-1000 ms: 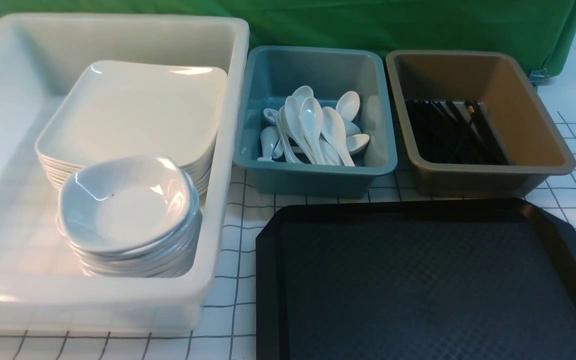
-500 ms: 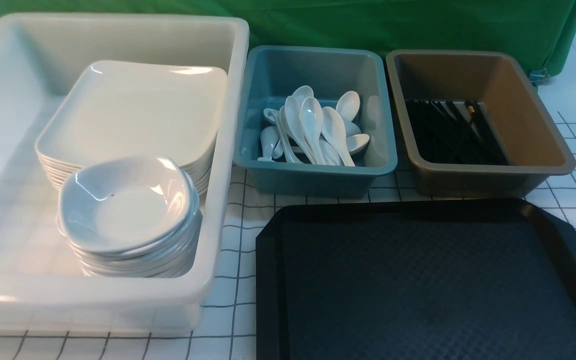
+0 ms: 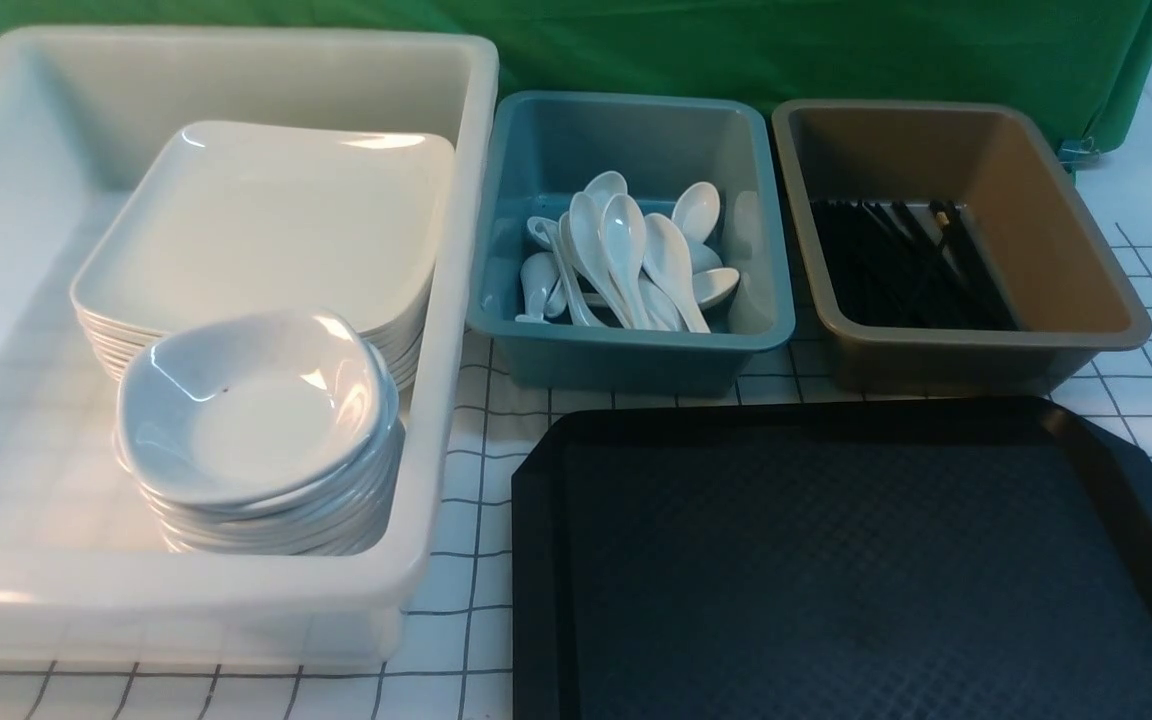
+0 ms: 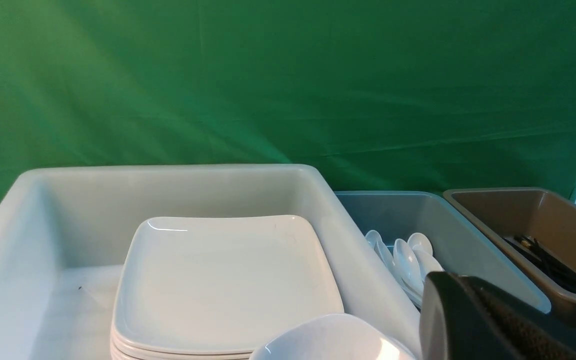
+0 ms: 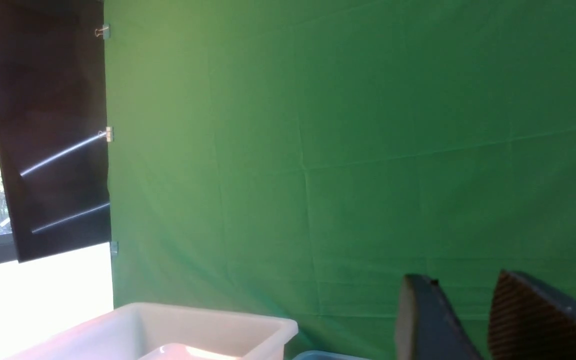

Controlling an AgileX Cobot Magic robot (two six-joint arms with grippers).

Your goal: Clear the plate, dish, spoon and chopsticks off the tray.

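The tray (image 3: 866, 570) lies nearest, on the gridded cloth (image 3: 466, 480), and its textured floor is bare as far as the front view reaches. Just beyond it stand the blue tub (image 3: 631, 345) holding spoons (image 3: 626, 255) and the brown tub (image 3: 1086, 270) holding chopsticks (image 3: 901, 265). To their left the white bin (image 3: 436, 420) holds a stack of small dishes (image 3: 251, 400) in front of a stack of plates (image 3: 266, 215). Behind everything hangs green cloth (image 3: 736, 45). Clearing looks finished, so the next move seems only to call for keeping both arms clear. The right gripper (image 5: 473, 325) hangs in the air with a narrow gap between its pads, holding nothing. The left gripper (image 4: 488, 325) is shut on nothing
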